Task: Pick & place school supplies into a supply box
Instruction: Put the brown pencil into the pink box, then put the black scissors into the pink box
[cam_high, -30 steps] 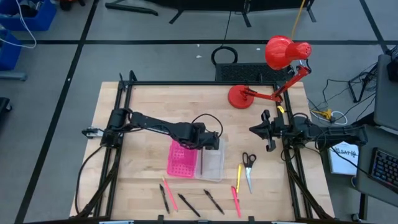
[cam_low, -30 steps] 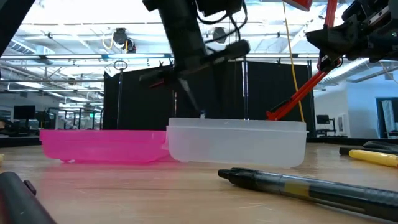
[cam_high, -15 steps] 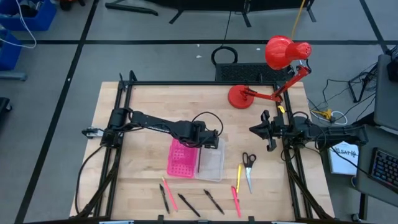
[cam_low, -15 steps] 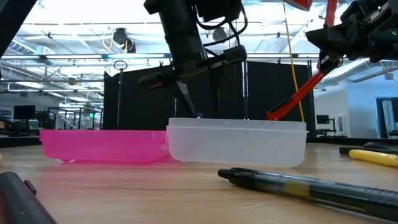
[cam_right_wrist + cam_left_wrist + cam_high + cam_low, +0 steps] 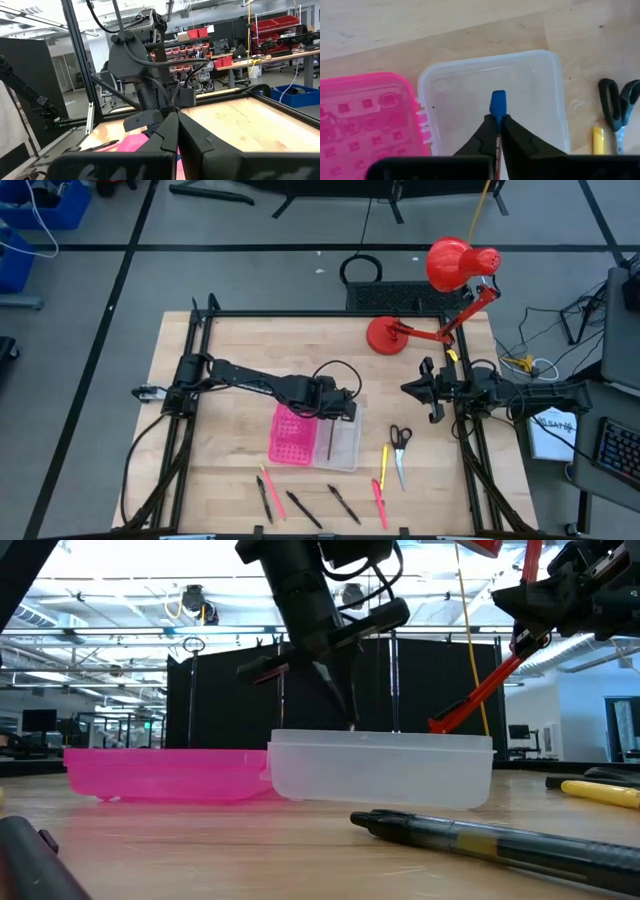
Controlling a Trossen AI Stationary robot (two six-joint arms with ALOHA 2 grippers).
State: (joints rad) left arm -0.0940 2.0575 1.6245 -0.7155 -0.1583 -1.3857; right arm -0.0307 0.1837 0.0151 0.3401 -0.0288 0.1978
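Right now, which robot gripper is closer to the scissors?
The right gripper is a little nearer, parked just up from the scissors near the table's right edge. The left gripper is over the clear case, holding a blue-capped pen.

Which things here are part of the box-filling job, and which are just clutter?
Job:
blue-capped pen in the left gripper
clear box
pink lid
scissors
yellow pen
black pen

Lying about:
red lamp
keyboard
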